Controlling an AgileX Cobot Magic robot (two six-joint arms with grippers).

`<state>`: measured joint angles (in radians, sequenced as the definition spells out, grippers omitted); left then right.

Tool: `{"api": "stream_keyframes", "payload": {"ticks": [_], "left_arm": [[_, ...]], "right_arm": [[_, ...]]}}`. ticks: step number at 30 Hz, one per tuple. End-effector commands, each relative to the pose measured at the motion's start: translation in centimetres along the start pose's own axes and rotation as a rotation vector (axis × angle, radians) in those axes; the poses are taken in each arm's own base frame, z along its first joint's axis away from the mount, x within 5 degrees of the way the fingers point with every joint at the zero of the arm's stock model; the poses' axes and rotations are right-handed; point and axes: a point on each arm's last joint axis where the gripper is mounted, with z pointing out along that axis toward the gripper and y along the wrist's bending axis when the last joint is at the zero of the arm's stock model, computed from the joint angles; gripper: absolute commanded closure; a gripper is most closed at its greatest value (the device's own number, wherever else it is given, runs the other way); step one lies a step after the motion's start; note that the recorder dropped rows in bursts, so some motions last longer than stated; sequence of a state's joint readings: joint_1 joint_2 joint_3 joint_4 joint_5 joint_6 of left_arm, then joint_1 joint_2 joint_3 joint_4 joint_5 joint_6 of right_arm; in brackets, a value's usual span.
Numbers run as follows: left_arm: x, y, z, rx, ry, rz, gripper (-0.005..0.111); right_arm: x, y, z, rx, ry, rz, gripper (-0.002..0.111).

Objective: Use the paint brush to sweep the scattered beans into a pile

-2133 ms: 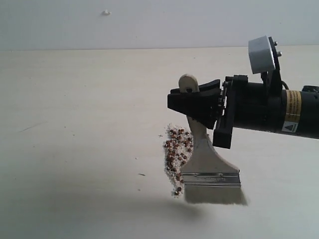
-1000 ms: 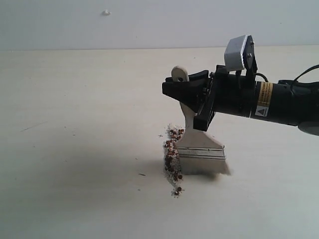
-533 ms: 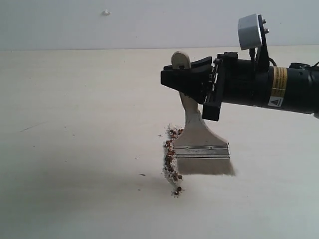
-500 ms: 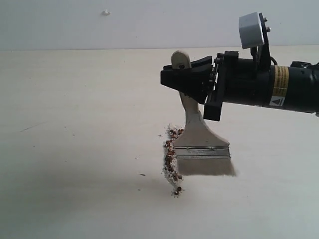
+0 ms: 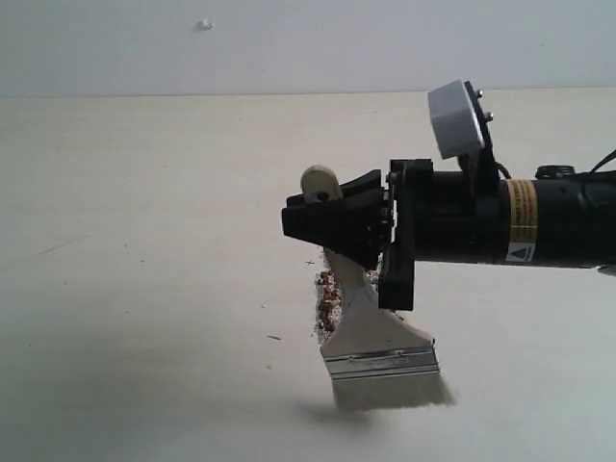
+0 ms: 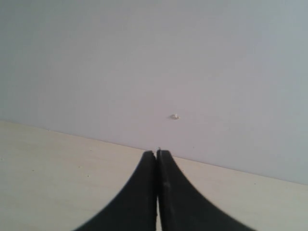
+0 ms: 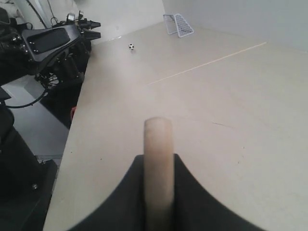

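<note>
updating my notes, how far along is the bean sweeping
Done: the tiny reddish-brown beans sit bunched in one narrow clump. In hand: the right gripper clamps the wide flat paint brush with pale wooden handle and silver ferrule, bristles low beside the clump. Left: probably rounding that strip into a pile. The left gripper is shut, empty.

Right arm horizontal; right pincer clamped on paint brush handle; left pincer pressed closed, empty.
</note>
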<state>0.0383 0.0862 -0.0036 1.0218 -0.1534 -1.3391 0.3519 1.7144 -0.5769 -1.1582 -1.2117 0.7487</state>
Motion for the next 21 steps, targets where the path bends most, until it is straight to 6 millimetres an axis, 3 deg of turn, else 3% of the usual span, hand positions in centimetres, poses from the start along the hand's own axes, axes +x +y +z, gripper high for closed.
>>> {"api": "stream_keyframes", "payload": {"ticks": [1, 9, 21], "left_arm": [[0.1, 0.0, 0.0, 0.001, -0.003, -0.006, 0.107], [0.1, 0.0, 0.0, 0.001, -0.003, -0.006, 0.107], [0.1, 0.0, 0.0, 0.001, -0.003, -0.006, 0.107]], "right_arm": [[0.9, -0.3, 1.1, 0.028, -0.026, -0.028, 0.108], [3.0, -2.2, 1.6, 0.127, -0.022, -0.075, 0.108], [2.6, -3.6, 1.3, 0.281, -0.081, -0.162, 0.108]]}}
